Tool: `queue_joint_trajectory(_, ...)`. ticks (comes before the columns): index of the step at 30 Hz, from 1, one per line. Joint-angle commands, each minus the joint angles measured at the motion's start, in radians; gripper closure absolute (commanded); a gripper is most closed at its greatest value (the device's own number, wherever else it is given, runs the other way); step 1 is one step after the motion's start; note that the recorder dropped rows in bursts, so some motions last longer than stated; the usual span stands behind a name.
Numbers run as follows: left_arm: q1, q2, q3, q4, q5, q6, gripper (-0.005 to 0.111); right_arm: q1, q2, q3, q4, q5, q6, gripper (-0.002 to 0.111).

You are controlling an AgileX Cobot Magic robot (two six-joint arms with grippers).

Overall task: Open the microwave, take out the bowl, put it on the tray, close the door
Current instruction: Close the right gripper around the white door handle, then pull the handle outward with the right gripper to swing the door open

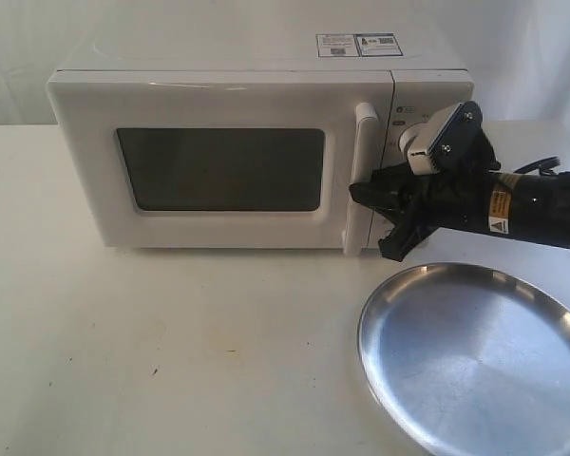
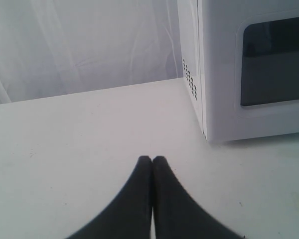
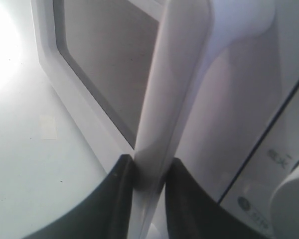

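Note:
The white microwave (image 1: pixel 247 142) stands at the back of the table with its door (image 1: pixel 218 166) closed. My right gripper (image 1: pixel 372 195) is shut on the door's vertical white bar handle (image 1: pixel 363 171), about midway down the bar; in the right wrist view both black fingers press the handle (image 3: pixel 174 99) from either side at the right gripper (image 3: pixel 150 169). The silver tray (image 1: pixel 475 351) lies at the front right, with nothing on it. The bowl is hidden. My left gripper (image 2: pixel 152 159) is shut on nothing above the table, left of the microwave (image 2: pixel 249 69).
A white knob (image 3: pixel 294 199) sits on the control panel right of the handle. A white curtain (image 2: pixel 79 45) hangs behind the table. Bare white tabletop (image 1: pixel 171 351) spreads in front of the microwave.

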Motion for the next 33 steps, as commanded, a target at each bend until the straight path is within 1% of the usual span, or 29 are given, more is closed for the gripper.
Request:
queue_joint_trajectory(1,-0.004,-0.002,-0.003,-0.008,-0.004,0.000,0.107,0.058,-0.013,0.028,-0.241,-0.328,-0.033,0.108)
queue_joint_trajectory(14,-0.004,-0.002,-0.003,-0.008,-0.004,0.000,0.107,0.058,-0.097,0.148,-0.274,-0.328,-0.056,0.108)
queue_joint_trajectory(24,-0.004,-0.002,-0.003,-0.008,-0.004,0.000,0.107,0.056,-0.124,0.152,-0.270,-0.328,-0.022,0.108)
queue_joint_trajectory(31,-0.004,-0.002,-0.003,-0.008,-0.004,0.000,0.107,0.056,-0.129,0.152,-0.195,-0.328,-0.023,0.108)
queue_joint_trajectory(33,-0.004,-0.002,-0.003,-0.008,-0.004,0.000,0.107,0.056,-0.129,0.152,-0.165,-0.328,-0.015,0.103)
